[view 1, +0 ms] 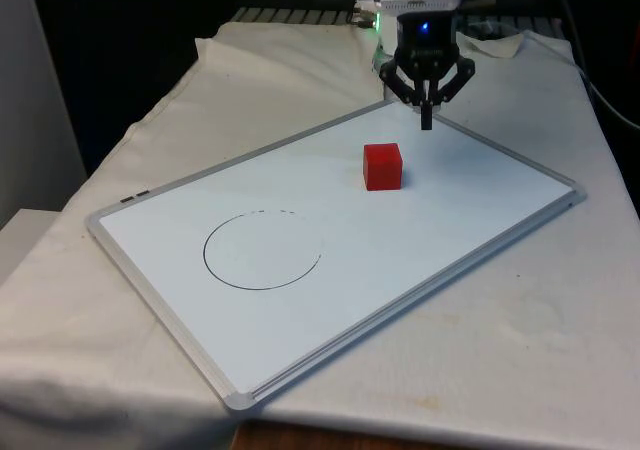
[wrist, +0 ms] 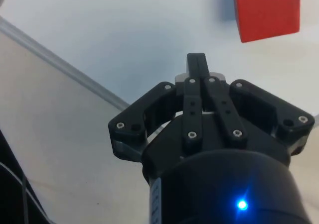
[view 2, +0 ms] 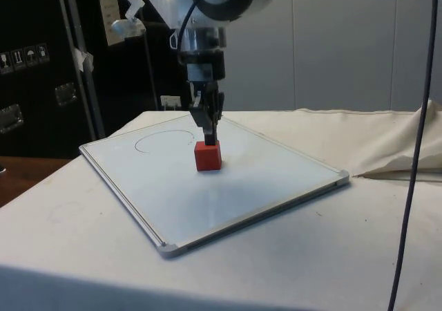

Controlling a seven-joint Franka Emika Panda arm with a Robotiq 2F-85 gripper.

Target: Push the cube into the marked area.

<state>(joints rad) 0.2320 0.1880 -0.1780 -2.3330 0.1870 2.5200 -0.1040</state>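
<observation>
We see a whiteboard (view 1: 480, 210) lying flat on the counter (view 1: 540, 340), a drawn circle (view 1: 262, 251) on its near half. The circle sits well apart from the tool, nearer the camera and toward the front view's left. The red cube (view 1: 382, 165) stands on the board between circle and tool — outside the circle, near the tool's tips but apart from them. The tool (view 1: 427, 122) hangs past the cube, fingers pressed together, gripping nothing.
</observation>
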